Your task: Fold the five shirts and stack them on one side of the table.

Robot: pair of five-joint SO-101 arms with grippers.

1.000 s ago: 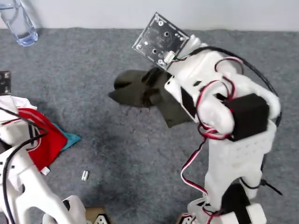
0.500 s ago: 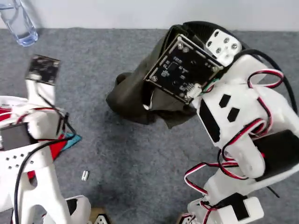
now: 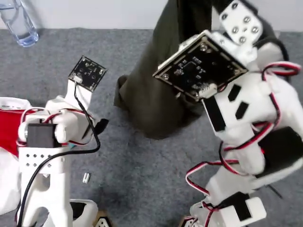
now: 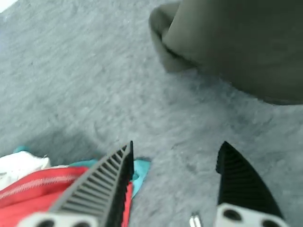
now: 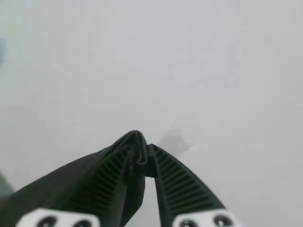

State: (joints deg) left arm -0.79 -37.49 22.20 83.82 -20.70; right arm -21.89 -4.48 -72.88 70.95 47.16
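Toward one o'clock on the grey carpet-like surface (image 3: 142, 179), my right hand (image 5: 144, 152) is clenched on a pinch of the dark olive cloth shirt (image 3: 161, 90). It holds the shirt high so it hangs open, lower edge resting down. My left hand (image 4: 176, 147) hovers released near the red shirt (image 4: 38, 189) and teal shirt (image 4: 140, 170) at nine o'clock, probably to take a corner.
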